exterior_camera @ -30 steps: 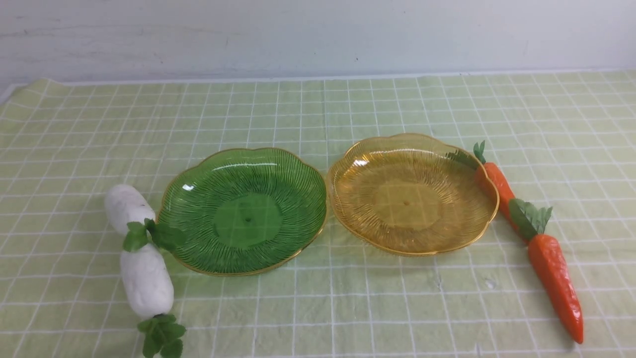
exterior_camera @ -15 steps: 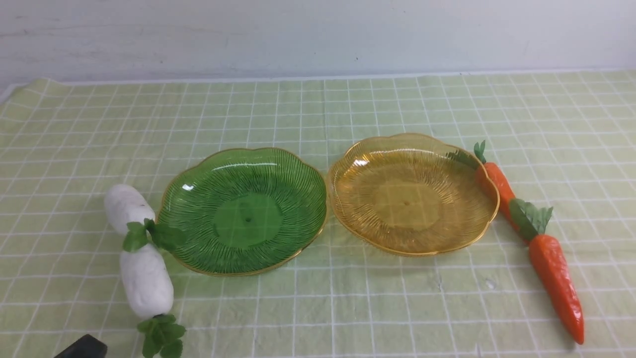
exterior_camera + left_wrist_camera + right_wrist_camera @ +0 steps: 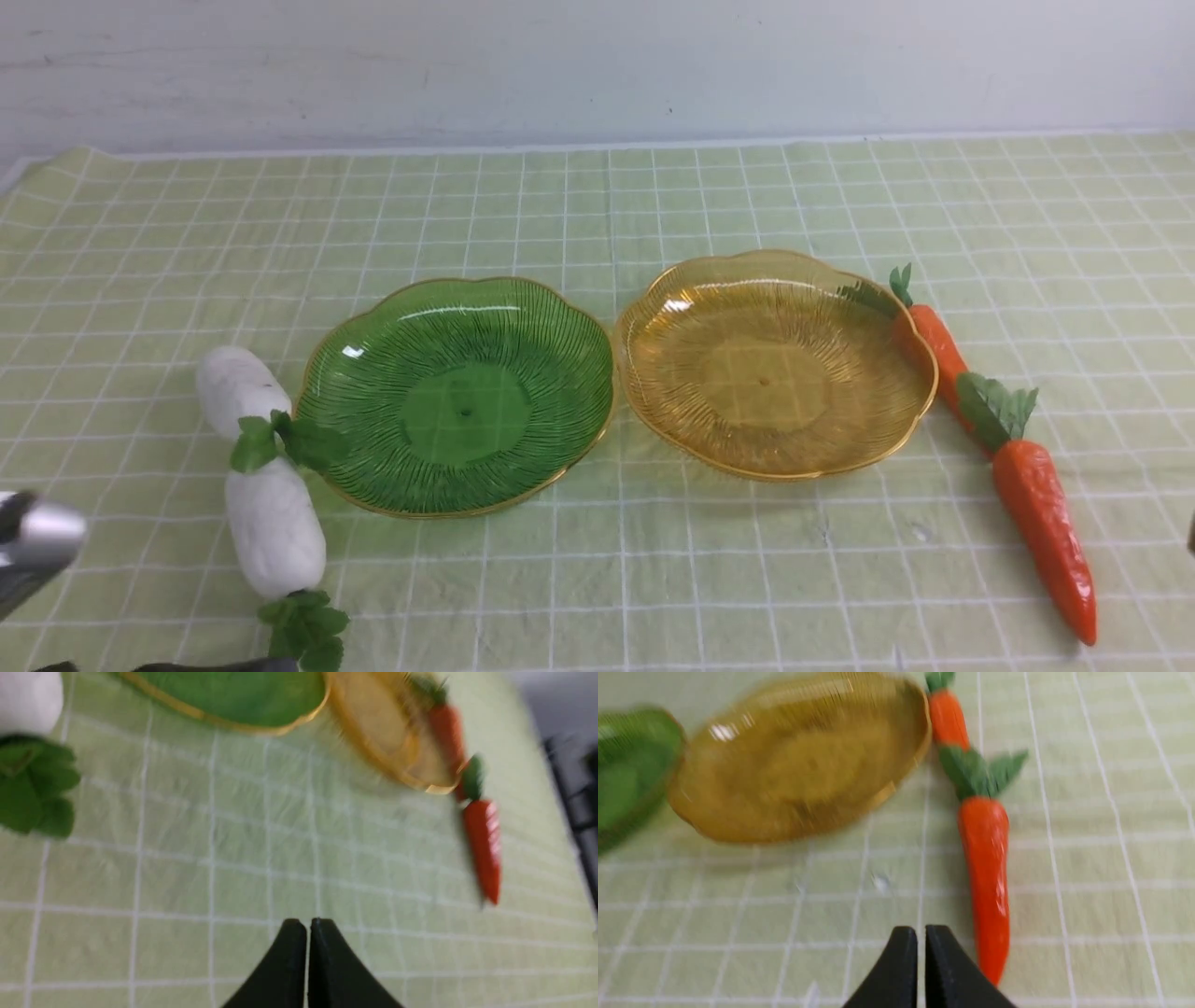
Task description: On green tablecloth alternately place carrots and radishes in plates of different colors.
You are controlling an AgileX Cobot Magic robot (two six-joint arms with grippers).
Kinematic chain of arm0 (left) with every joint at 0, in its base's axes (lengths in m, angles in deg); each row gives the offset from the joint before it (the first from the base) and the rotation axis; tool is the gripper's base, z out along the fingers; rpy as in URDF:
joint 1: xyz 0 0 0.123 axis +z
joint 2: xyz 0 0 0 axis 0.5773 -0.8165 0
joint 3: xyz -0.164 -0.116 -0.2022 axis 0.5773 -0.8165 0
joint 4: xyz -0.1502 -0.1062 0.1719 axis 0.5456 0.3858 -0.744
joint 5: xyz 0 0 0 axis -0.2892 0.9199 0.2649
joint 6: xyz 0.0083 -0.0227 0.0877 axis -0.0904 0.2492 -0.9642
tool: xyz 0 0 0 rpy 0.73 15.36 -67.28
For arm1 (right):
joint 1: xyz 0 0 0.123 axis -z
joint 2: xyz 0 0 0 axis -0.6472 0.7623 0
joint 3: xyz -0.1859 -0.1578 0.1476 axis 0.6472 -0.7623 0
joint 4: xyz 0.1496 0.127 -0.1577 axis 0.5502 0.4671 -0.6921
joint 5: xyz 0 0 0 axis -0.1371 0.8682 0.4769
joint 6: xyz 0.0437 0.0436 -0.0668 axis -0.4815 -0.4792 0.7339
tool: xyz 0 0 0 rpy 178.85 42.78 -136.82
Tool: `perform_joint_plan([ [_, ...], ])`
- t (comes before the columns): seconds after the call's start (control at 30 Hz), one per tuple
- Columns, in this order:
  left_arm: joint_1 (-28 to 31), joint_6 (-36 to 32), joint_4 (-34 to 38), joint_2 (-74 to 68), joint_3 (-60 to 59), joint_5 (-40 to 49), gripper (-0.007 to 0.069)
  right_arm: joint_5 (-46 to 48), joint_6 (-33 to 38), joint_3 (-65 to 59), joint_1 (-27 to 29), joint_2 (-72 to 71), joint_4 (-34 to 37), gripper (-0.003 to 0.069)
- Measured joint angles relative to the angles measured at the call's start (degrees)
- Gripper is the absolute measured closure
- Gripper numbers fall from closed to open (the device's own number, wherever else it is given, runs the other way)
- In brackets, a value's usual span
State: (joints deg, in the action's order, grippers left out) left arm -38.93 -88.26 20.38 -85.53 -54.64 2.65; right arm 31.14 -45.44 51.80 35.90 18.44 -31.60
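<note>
On the green tablecloth (image 3: 597,215) a green plate (image 3: 467,411) and an amber plate (image 3: 775,373) stand side by side, both empty. Two white radishes lie end to end left of the green plate, one farther (image 3: 233,385) and one nearer (image 3: 274,527). Right of the amber plate lie two carrots, the farther one (image 3: 934,347) against its rim, the nearer one (image 3: 1041,523) on the cloth. My left gripper (image 3: 307,924) is shut and empty over bare cloth, near the nearer radish's leaves (image 3: 37,784). My right gripper (image 3: 920,931) is shut and empty, high above the table, short of the nearer carrot.
A silver part of my left arm (image 3: 37,551) juts in at the left edge, close to the nearer radish. A pale wall (image 3: 597,65) rises behind the cloth's far edge. Dark robot parts (image 3: 577,788) show past the cloth's edge in the left wrist view.
My left arm has come into the front view at the lower left and moved up beside the nearer radish. Both wrist views are blurred by motion. Plates, radishes and carrots lie as before.
</note>
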Motion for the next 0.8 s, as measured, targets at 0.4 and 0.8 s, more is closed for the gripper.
perform_joint_plan([
  [0.4,0.00,-3.10,-6.84,-18.72,7.13,1.39,0.0473,-0.12,-10.52,15.11,0.00,37.16,-8.58,0.0502],
  [0.8,0.00,-3.45,-7.03,-19.09,7.17,0.57,0.0344,-0.20,-10.74,20.98,0.00,53.87,-12.50,0.0218],
])
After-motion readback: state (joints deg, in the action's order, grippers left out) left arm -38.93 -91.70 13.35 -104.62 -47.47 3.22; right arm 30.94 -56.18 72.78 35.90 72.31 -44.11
